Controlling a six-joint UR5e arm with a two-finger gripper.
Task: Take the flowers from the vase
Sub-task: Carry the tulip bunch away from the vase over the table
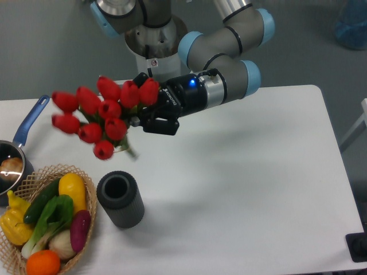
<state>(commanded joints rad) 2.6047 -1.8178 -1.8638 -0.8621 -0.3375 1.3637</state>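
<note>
End effector (pixel 150 119) grips flowers (pixel 100 113) clear above vase (pixel 120 200); white lettering reads ROBOTIQ.

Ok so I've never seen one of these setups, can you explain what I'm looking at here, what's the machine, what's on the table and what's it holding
This is a robot arm with grey and blue joints, seen by one fixed camera looking down at a white table. At the arm's end is a black gripper, a two-fingered hand. It is shut on a bunch of red flowers, holding them in the air, with their stems clear of the dark grey vase that stands empty below. At the left edge sits a wicker basket of vegetables, and behind it a steel pot with a blue handle.
</note>
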